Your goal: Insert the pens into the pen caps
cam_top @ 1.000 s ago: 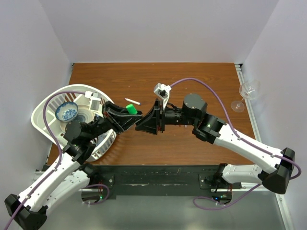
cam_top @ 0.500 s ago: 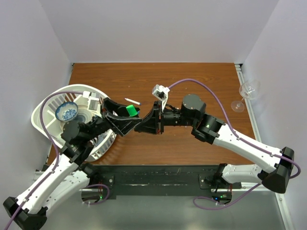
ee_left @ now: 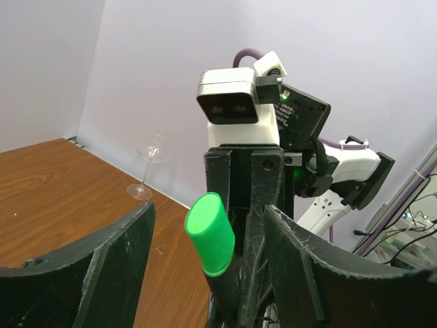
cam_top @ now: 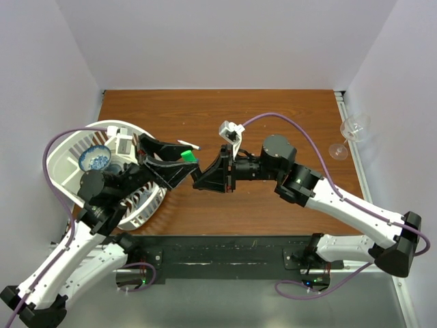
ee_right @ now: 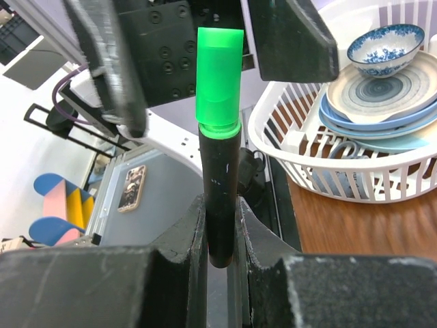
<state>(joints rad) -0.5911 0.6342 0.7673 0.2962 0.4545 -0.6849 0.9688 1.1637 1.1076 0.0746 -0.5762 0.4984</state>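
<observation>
The marker (ee_right: 222,198) stood in the fingers of the right gripper (ee_right: 222,229), its cap (ee_right: 220,75) between the jaws of the left gripper (ee_left: 205,225). A basket (cam_top: 58,154) sat behind that gripper.

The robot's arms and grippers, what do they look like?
The left arm and right arm have white shells with black joints. The left gripper and right gripper are black. A purple cable runs to a white wrist camera on each.
</observation>
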